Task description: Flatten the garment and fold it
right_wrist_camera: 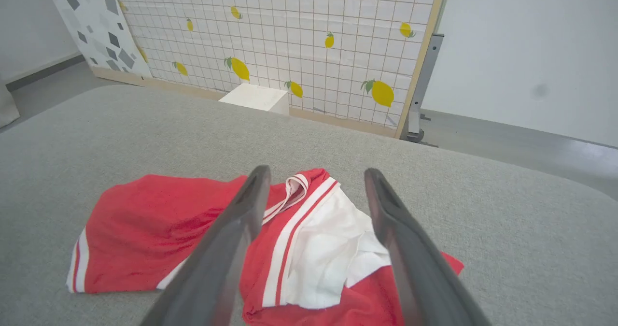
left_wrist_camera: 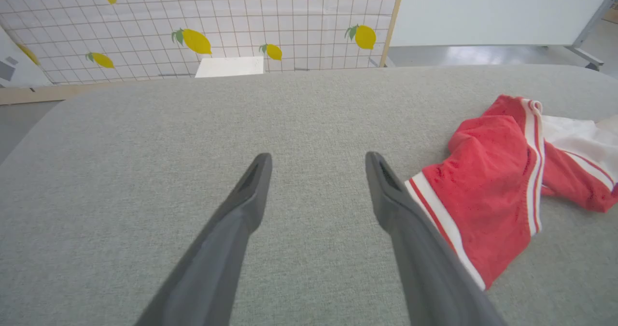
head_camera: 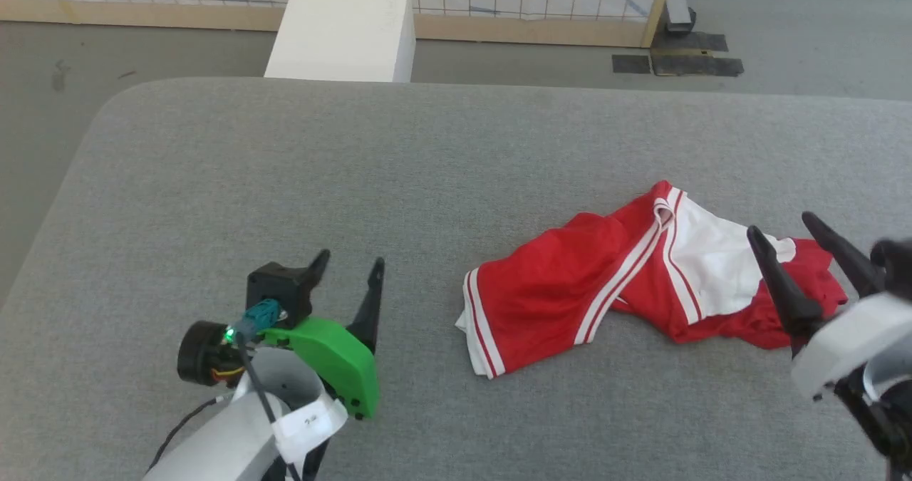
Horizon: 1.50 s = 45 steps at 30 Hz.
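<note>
Garment [head_camera: 556, 288] crumpled (lining [head_camera: 712, 253] showing), long axis left-right, left gripper [head_camera: 352, 256], right gripper [head_camera: 780, 223] spread.

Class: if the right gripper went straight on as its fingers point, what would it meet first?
Most likely the lemon-printed grid panel; the open right gripper points almost level towards it, above the jersey, though depth is unclear.

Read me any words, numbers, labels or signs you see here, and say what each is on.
Nothing here is legible.
Small white tag on the pale left forearm: dark marks, too small to read.
Crumpled red jersey with white-and-red striped trim: plain fabric and white lining, nothing to read.
Lemon-printed grid panel: pictures, no words.
</note>
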Tool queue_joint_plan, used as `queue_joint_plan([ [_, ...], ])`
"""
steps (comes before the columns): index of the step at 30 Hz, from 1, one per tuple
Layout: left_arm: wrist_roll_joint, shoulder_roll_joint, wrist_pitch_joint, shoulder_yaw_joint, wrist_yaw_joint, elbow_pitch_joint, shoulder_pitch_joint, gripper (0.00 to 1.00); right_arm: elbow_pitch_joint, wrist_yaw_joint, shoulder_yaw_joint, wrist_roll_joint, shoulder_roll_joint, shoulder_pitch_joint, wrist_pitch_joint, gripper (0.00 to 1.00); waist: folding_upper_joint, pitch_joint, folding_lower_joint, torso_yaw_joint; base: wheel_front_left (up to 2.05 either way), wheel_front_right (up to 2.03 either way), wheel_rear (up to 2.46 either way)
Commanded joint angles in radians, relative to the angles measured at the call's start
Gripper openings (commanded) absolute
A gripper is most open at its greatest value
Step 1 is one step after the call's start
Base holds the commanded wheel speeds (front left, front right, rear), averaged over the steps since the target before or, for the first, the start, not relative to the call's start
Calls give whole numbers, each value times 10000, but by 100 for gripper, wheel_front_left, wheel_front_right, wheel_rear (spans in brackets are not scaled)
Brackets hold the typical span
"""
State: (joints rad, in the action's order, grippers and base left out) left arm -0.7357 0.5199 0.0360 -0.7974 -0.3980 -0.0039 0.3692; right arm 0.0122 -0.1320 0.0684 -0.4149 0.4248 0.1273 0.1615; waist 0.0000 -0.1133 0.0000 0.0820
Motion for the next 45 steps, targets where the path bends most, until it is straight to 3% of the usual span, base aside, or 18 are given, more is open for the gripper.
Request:
queue_joint_plan([
  [1,-143,43,-295,-95,70,-88,-102,100,157,13,-258,293,-323,-298,-245,100,0,-108,0,-119,0,0,0],
  [9,-745,93,-3360,-928,368,-823,886,100,1061,13,-1331,1397,-1599,-1144,-295,100,0,-724,0,-469,0,0,0],
  [13,-1097,-23,-5159,-1242,441,-851,1837,100,1357,13,-1400,1711,-1786,-1235,-261,100,0,-1177,0,-686,0,0,0],
  [19,-1500,-182,-7222,-1450,159,-58,2905,100,1519,13,-1397,1880,-1989,-1084,-319,100,0,-1799,0,-1099,0,0,0],
  [27,-2061,-423,-7955,-1321,44,554,3133,100,1374,13,-1511,2172,-2170,-938,-514,100,0,-2299,0,-1403,0,0,0],
  [35,-2014,-591,-8029,-1634,261,816,3093,100,1296,13,-1478,2374,-2328,-905,-554,100,0,-2541,0,-1328,0,0,0],
  [36,-2024,-589,-8146,-1746,348,865,3082,26,1291,13,-1449,2386,-2332,-894,-551,100,0,-2549,0,-1309,0,0,0],
  [37,-2041,-572,-8247,-1831,424,901,3070,0,1290,13,-1425,2396,-2333,-880,-547,100,0,-2555,0,-1297,0,0,0],
  [45,-2069,-451,-7743,-1670,665,1066,2937,0,1174,13,-1460,2416,-2269,-865,-433,100,0,-2123,0,-1059,0,0,0],
])
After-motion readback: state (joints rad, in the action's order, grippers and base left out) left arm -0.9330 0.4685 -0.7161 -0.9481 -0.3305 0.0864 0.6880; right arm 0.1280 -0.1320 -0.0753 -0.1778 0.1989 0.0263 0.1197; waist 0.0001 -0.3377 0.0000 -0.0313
